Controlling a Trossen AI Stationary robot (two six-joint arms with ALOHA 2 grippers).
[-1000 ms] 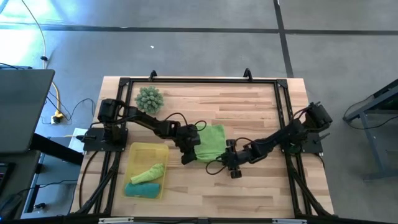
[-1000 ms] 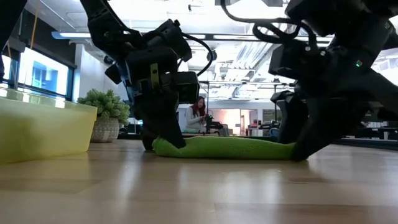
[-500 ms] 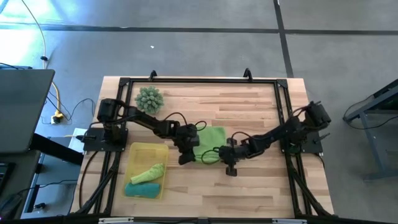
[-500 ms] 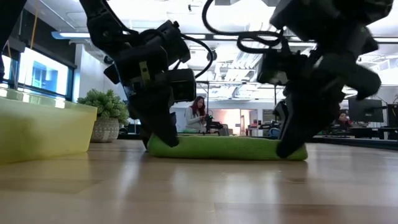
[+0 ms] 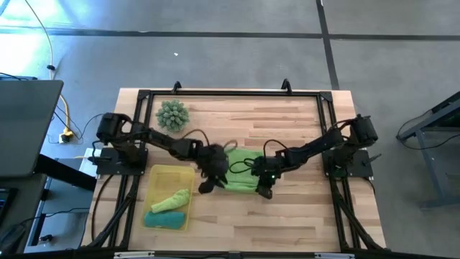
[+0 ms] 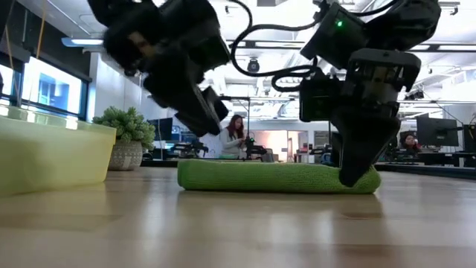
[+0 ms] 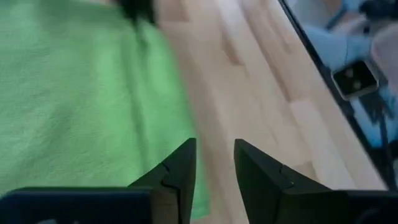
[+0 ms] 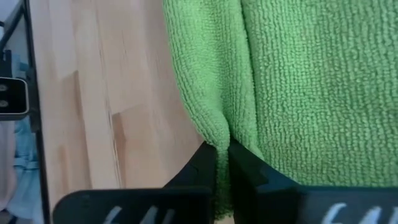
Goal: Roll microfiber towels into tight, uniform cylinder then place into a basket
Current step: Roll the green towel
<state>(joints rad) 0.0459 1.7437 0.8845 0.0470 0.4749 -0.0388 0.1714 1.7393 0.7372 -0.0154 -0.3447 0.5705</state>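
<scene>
**A:** What does the overhead give you?

**B:** I see a lime-green microfibre towel (image 5: 243,171), folded into a thick soft pad, lying mid-table on the pale wooden plank table top (image 5: 287,223). My left gripper (image 5: 204,186) sits just off the towel's left end; my right gripper (image 5: 263,190) is at its near right corner. The shallow translucent yellow plastic basket (image 5: 162,173) with rounded corners lies well to the left, and inside it are a rolled lime-green towel (image 5: 171,199) and a teal towel roll (image 5: 164,219), side by side. A spiky pale-green potted plant stands near the far left corner.

**A:** And from table height?

**B:** The pad (image 6: 275,177) reads as a long, low, fuzzy slab flat on the wood. The right gripper (image 6: 355,177) presses down onto its end; the left gripper (image 6: 199,119) hangs tilted above the other end, clear of the cloth. The basket's glossy yellow wall (image 6: 52,152) fills the left edge.

**A:** Left wrist?

**B:** My two dark wedge-shaped fingers (image 7: 177,174) stand slightly parted with nothing between them, over bare wood beside the towel's edge (image 7: 81,99).

**A:** Right wrist?

**B:** There the fingers (image 8: 202,165) are clenched on a pinched fold of the looped, nubbly green pile (image 8: 280,81), which bunches into a small ridge where they meet.
</scene>
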